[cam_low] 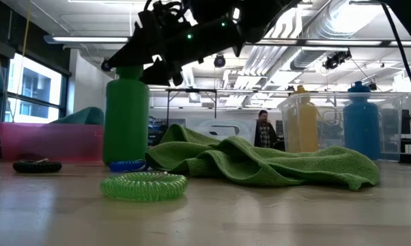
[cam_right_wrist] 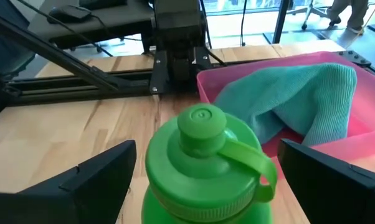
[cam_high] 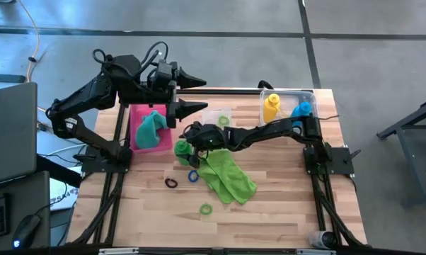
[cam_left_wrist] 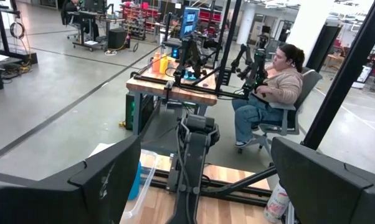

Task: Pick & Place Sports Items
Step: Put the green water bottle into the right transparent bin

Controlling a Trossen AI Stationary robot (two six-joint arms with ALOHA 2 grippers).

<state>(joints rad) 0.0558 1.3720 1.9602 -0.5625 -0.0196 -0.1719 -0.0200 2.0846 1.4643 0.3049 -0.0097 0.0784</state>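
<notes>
Green bottle (cam_right_wrist: 203,158): upright, cap up, long axis vertical, on table beside pink tray (cam_right_wrist: 368,146); right gripper (cam_high: 187,139) fingers wide apart either side, not gripping; left gripper (cam_high: 199,93) open, empty.

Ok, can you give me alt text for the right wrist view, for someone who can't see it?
A green bottle with a looped cap strap stands upright between the right gripper's open dark fingers, filling the lower centre. Behind it, a teal towel lies heaped in a pink tray on the wooden table, with the base of the other arm beyond.
</notes>
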